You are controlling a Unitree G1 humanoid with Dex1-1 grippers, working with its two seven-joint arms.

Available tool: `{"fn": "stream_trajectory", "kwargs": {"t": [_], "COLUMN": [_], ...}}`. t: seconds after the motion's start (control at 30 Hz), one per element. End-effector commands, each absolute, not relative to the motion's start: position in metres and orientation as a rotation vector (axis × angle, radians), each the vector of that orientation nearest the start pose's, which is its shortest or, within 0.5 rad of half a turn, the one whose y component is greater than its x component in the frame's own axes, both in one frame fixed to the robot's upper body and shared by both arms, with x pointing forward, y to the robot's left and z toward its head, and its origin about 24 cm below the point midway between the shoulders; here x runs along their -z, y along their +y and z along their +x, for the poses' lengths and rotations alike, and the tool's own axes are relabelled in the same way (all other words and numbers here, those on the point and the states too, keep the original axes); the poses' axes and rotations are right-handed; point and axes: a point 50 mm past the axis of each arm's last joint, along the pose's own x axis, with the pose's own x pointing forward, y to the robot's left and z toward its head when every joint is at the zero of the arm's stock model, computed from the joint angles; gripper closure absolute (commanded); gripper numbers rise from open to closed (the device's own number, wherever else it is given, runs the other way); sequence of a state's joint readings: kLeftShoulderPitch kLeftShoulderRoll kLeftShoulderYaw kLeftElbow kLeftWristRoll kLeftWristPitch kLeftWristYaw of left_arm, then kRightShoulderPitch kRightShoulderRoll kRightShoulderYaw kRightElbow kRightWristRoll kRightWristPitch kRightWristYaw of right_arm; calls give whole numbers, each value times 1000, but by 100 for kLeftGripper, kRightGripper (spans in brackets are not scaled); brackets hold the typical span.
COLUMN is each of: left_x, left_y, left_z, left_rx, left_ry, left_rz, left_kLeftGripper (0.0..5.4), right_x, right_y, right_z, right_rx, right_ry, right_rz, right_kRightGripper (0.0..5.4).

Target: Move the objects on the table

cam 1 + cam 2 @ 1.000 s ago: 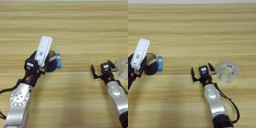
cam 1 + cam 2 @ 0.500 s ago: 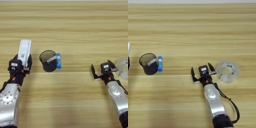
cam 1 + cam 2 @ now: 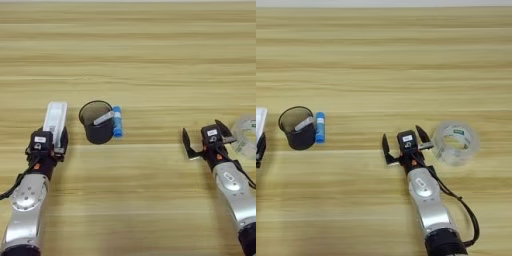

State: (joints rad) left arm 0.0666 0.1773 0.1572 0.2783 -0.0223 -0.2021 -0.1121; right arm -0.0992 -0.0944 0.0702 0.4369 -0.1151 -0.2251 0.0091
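Left eye view: left gripper [image 3: 52, 145], jaws grasping the white test cassette [image 3: 55, 120], has carried it leftward away from the mesh cup [image 3: 97, 121] to the tabletop [image 3: 150, 60] at lower left, so placement looks close; right gripper [image 3: 207, 141] sits released.

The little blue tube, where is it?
The short blue tube with white label lies on the wooden table, left side, touching the black mesh cup's right side.
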Motion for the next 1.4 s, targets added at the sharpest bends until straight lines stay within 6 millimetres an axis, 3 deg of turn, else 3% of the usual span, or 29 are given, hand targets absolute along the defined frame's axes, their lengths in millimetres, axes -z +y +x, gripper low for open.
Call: {"fn": "stream_trajectory", "kwargs": {"t": [0.03,0.67,1.37,1.4], "left_x": [18,52,65,65], "left_y": [228,224,208,208], "left_z": [225,221,219,219], "left_rx": [-83,-78,-26,-27], "left_ry": [200,337,384,387], "left_rz": [164,166,164,166], "left_kLeftGripper": [255,255,255,226], "right_x": [13,13,13,13], "right_y": [-149,-148,-148,-148], "right_z": [260,260,261,261], "right_rx": [-119,-121,-123,-123], "right_ry": [125,124,125,125], "right_rz": [-213,-213,-214,-214], "right_kRightGripper": [0,0,0,0]}}
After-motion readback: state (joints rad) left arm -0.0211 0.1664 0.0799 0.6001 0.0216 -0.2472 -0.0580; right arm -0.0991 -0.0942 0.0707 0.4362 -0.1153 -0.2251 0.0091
